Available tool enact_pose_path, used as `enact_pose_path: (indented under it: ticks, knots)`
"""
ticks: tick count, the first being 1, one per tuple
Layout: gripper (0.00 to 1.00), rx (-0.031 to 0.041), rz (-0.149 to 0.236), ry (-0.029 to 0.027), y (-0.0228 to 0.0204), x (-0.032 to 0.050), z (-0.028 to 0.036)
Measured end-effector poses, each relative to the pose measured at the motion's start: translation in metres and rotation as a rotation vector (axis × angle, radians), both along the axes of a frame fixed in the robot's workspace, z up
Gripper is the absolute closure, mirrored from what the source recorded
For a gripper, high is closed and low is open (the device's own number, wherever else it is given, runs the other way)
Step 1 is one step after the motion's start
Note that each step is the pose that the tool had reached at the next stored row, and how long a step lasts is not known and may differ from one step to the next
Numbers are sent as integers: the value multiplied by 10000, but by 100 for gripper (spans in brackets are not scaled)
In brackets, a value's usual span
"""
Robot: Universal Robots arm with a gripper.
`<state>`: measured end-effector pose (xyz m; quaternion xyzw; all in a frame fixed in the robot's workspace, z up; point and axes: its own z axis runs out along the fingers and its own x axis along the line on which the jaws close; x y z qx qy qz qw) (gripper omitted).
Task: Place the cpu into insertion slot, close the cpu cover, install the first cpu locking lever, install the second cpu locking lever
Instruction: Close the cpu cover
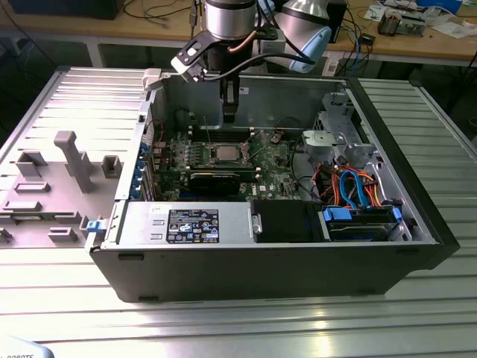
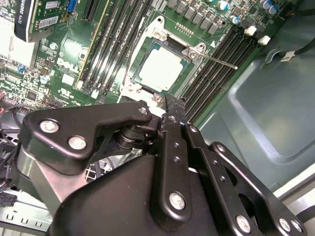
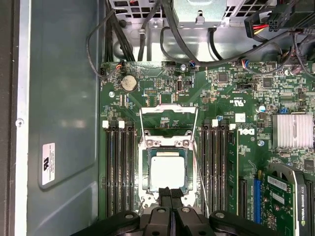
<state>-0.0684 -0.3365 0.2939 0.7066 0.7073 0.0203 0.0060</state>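
- From my console, the gripper had its fingers pressed together with nothing between them. In the exterior view it hung inside the open case, over the green board.
- The cpu lay flat in the insertion slot, its silver top bare, not yet under the cpu cover. The cover still stood open, swung up off the chip.
- A thin locking lever stuck out free beside the socket, over the memory slots, so I took the latching as unfinished.
- My main worry was the closed fingertips, which sat just at the socket's near edge in both wrist views. I couldn't tell whether they touched the metal.
- A push slightly off line could have slid off that thin wire and scraped the board or the memory slots.
- If the cover wasn't lowered flush first, forcing a lever down could have loaded the chip unevenly and hurt the contacts beneath.
- I guessed the lever was springy, so letting it go before it hooked could have let it snap back up.
- The case walls stood near the arm, so a wide swing risked a knock.
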Motion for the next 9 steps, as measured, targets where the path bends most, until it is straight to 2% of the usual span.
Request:
enact_pose_path:
  ticks: [9]
  knots:
    - [89,-1,1,1,0,73,1]
